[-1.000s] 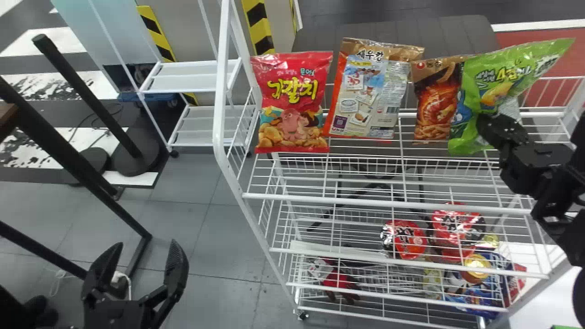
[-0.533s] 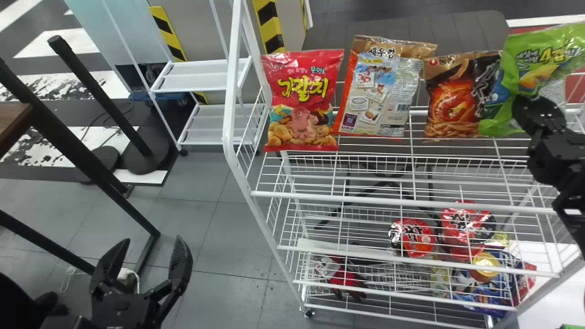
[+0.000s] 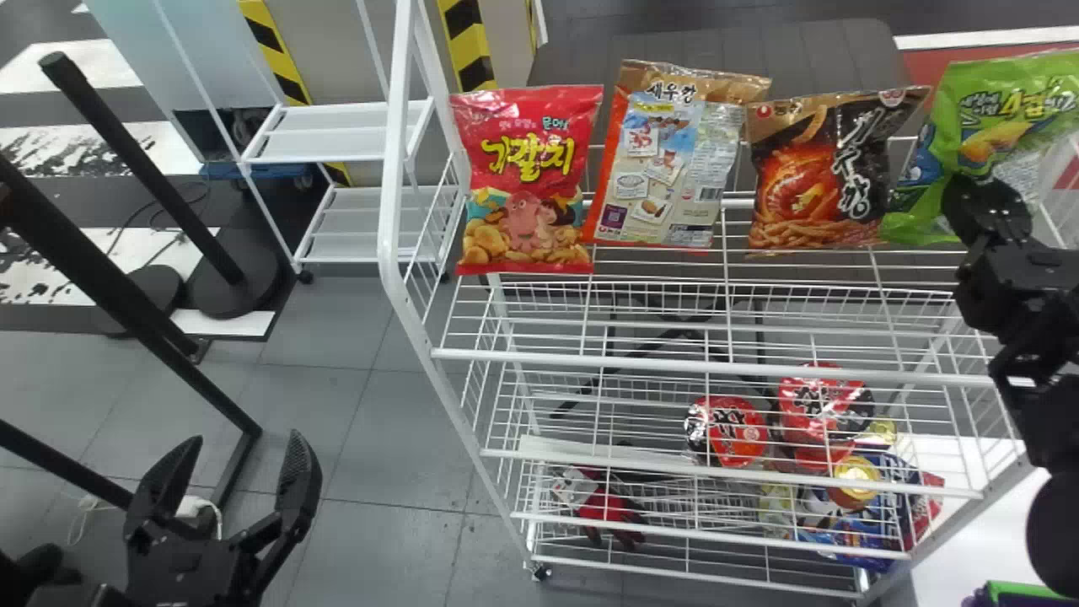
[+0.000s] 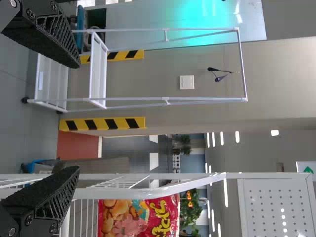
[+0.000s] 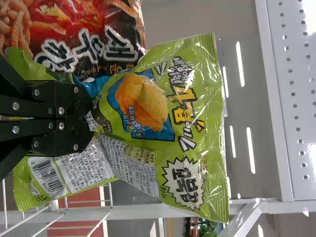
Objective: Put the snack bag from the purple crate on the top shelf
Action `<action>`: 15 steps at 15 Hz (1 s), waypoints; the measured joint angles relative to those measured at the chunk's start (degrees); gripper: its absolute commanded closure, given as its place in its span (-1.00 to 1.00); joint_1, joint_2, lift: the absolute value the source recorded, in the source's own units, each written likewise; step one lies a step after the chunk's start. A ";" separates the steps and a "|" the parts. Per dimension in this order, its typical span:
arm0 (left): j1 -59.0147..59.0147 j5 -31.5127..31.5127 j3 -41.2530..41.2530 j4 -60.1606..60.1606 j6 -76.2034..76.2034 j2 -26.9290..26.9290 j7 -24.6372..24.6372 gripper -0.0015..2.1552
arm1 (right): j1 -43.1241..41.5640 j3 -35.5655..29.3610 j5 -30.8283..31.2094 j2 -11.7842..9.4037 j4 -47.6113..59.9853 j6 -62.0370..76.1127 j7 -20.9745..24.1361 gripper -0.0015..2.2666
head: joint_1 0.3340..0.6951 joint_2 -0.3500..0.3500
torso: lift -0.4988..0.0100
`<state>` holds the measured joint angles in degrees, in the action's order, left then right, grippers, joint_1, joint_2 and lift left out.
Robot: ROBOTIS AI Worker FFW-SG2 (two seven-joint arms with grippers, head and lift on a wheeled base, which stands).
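While the white wire rack spans the middle, the green snack bag hangs pinched in the right end effector at the top shelf's right end, lettering and barcode showing; the left end effector gapes empty.

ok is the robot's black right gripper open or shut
The gripper is shut on the shiny green plastic snack bag: its fingers come together at the bag's pinched middle.
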<state>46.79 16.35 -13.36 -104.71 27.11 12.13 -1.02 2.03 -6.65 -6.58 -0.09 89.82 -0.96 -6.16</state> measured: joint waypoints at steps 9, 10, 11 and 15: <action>-0.52 0.09 0.00 0.88 0.07 0.01 -0.04 -0.93 | -2.81 -1.60 1.60 0.00 -6.15 0.99 4.54 0.82 | 1.00 0.32 | 0.96; -0.52 0.09 0.00 0.90 0.10 0.08 -0.04 -0.93 | -3.38 -1.57 1.70 0.00 -7.55 0.92 4.52 0.82 | 1.00 0.32 | 0.96; -0.52 0.09 0.00 0.91 0.10 0.19 -0.04 -0.93 | -3.82 -1.43 1.68 0.00 -8.93 1.35 4.50 0.82 | 1.00 0.33 | 0.96; -0.56 0.12 -0.38 1.09 0.01 0.69 -0.04 -0.93 | -5.57 -1.08 -0.59 0.00 -14.45 6.88 3.18 0.82 | 1.00 0.36 | 0.96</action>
<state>46.23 16.47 -13.74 -103.62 27.12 12.82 -1.05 -3.54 -7.73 -7.17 -0.09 75.37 5.91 -2.98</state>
